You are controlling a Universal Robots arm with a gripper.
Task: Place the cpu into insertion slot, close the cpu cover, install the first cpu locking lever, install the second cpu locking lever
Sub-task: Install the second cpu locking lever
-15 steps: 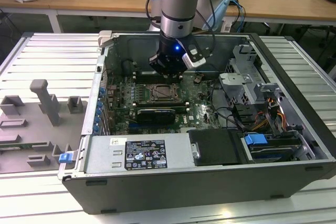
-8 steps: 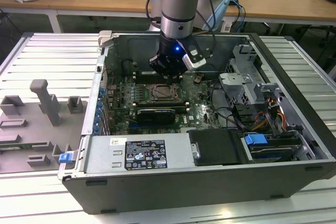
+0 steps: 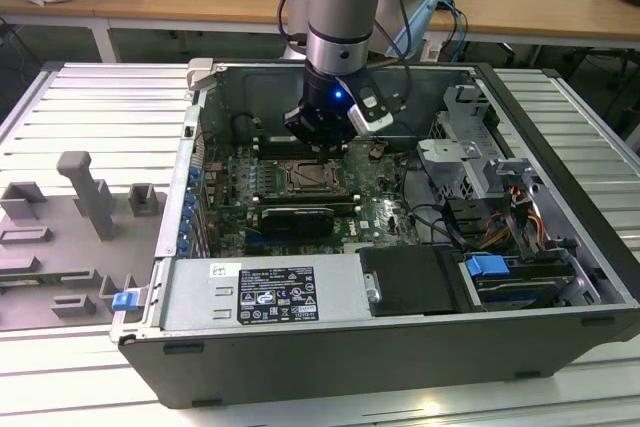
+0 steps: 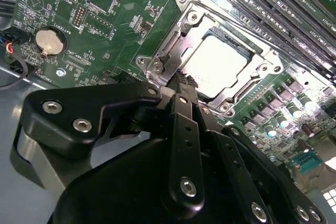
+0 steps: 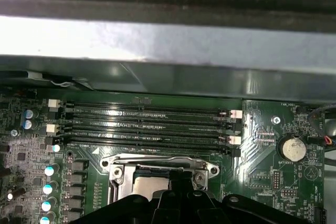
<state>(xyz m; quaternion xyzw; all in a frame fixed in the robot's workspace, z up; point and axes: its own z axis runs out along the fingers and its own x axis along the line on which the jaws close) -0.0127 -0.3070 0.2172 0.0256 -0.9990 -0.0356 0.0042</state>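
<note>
One arm reaches down into an open computer case (image 3: 560,337) that lies on its side on a slatted metal table (image 3: 90,107). Its gripper (image 3: 322,147) hangs low over the board (image 3: 232,209), right above the slot (image 3: 312,177).

In the second wrist view the cpu (image 4: 214,62) lies flat in the slot (image 4: 273,51), pale top up, and the cover (image 4: 176,59) sits down around it, framing it. The fingers (image 4: 185,85) are drawn together into one narrow black tip, holding nothing; that tip rests at the cover's near edge, by the hinge end, whether touching or just above cannot be told. In the first wrist view the black fingers (image 5: 176,179) stand in front of the cpu (image 5: 149,184) and hide part of the cover (image 5: 157,162).

Four long memory slots (image 5: 149,127) run just beside the socket, between it and the case wall. A round coin battery (image 5: 292,149) sits near the board's corner, well apart from the slot. Rows of capacitors (image 5: 48,188) stand along one side of the socket.

In the exterior view a black card (image 3: 295,217) lies just in front of the slot, a power supply (image 3: 260,292) fills the near side, and a blue clip (image 3: 488,269) and loose cables (image 3: 440,222) lie toward the exterior view's right. Grey fixtures (image 3: 85,197) stand on the table at the exterior view's left.
</note>
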